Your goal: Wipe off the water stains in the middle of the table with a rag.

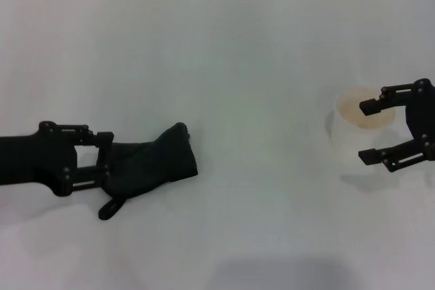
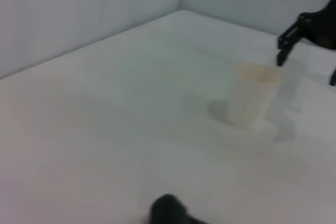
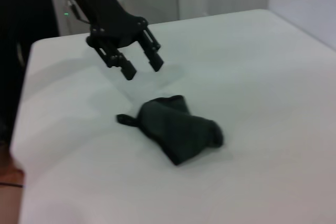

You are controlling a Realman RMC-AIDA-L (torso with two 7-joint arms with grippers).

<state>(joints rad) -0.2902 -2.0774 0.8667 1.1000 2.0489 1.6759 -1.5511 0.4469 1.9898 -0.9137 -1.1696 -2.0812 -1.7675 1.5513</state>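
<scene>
One rag (image 1: 153,163) on table (image 1: 238,66), one cup (image 1: 357,117), two grippers' fingers spread: left gripper (image 3: 142,66), right gripper (image 1: 370,130).

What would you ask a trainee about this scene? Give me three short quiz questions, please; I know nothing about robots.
1. True or false: the left gripper is clamped on the rag.
2. What stands closest to the right gripper? A) the rag B) the paper cup C) a plate
3. In the head view, can you see any stain in the middle of the table?

Key
1. False: the right wrist view shows it open and above the rag, not touching it.
2. B: the open right gripper is right beside the cup.
3. No: no stain shows there.
</scene>
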